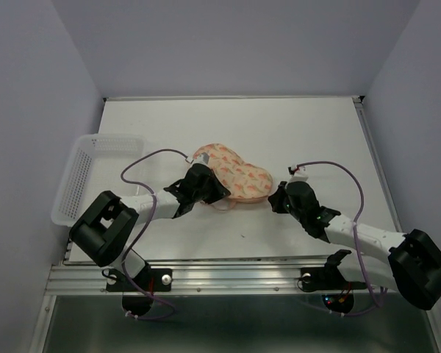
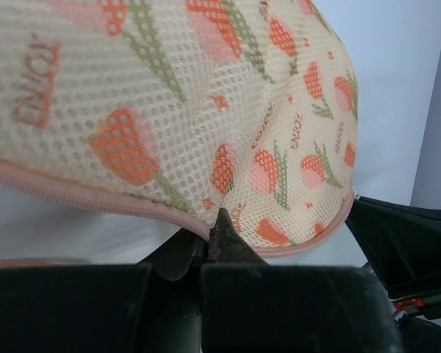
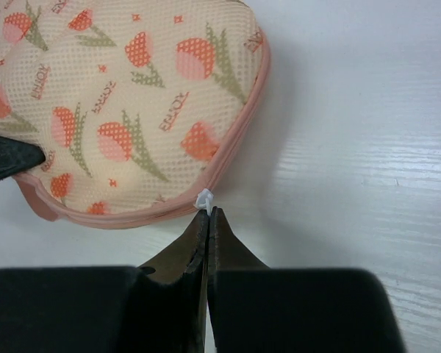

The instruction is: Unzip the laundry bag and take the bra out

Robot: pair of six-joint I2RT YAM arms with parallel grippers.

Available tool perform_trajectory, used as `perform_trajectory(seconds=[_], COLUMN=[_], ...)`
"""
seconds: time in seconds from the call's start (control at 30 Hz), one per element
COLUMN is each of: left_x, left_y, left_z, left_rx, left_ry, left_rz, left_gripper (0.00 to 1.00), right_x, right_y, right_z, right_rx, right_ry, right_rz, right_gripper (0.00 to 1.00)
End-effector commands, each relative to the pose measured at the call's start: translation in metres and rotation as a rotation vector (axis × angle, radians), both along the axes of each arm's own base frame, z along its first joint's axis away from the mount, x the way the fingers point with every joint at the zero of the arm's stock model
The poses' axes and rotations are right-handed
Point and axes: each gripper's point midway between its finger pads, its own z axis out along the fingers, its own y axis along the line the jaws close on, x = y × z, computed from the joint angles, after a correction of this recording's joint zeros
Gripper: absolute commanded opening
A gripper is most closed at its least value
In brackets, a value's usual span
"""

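A white counter (image 1: 294, 132), seen from above. At its far left edge sits a pale mesh basket (image 1: 67, 184), well apart from the work.

Next, the left gripper (image 2: 214, 229) is clenched on the near edge of the laundry bag (image 1: 235, 175), its tips nipping the pink zipper rim (image 2: 88, 197). The bag lies mid-counter and appears zipped shut. It looks like a light, springy mesh case that would dent or slide if pushed, so the rim seems the firmest place to pin it.

The bra is not visible; presumably it is inside.

At the bag's right end, the right gripper (image 3: 208, 220) is closed tight on the small white zipper pull (image 3: 204, 198) — tiny, slippery-looking, easy to lose. Nothing else crowds the bag; the tightly curved rim looks like the main obstacle.
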Motion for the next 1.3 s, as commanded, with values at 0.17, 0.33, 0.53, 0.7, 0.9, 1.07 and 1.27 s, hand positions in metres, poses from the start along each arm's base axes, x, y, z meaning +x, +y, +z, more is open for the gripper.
perform_trajectory(seconds=[0.17,0.33,0.53,0.7,0.9,1.07,1.27], left_x=[0.026,0.048,0.055,0.017,-0.018,-0.021,-0.032], left_y=[0.063,0.033,0.012,-0.004,-0.037,-0.047,-0.038], left_z=[-0.013,0.001,0.040,0.055,0.045,0.025,0.009], left_rx=[0.193,0.121,0.021,-0.056,-0.172,-0.145,-0.141], left_ry=[-0.030,-0.046,-0.098,-0.099,-0.009,0.023,0.076], left_rz=[0.061,0.010,0.026,0.034,0.039,0.072,0.118], left_gripper=[0.05,0.35,0.99,0.99,0.98,0.96,0.95], right_x=[-0.007,-0.015,-0.015,-0.011,-0.011,-0.006,-0.002], right_y=[-0.013,0.009,0.026,0.039,0.061,0.068,0.071], right_z=[0.005,0.003,0.001,0.005,0.005,0.012,0.016], right_rx=[-0.010,0.036,0.087,0.118,0.134,0.136,0.138], right_ry=[-0.017,0.007,0.015,0.012,0.015,-0.003,-0.011], right_rz=[0.015,0.138,0.170,0.189,0.231,0.237,0.242], right_gripper=[0.01,0.01,0.01,0.01,0.01,0.01,0.01])
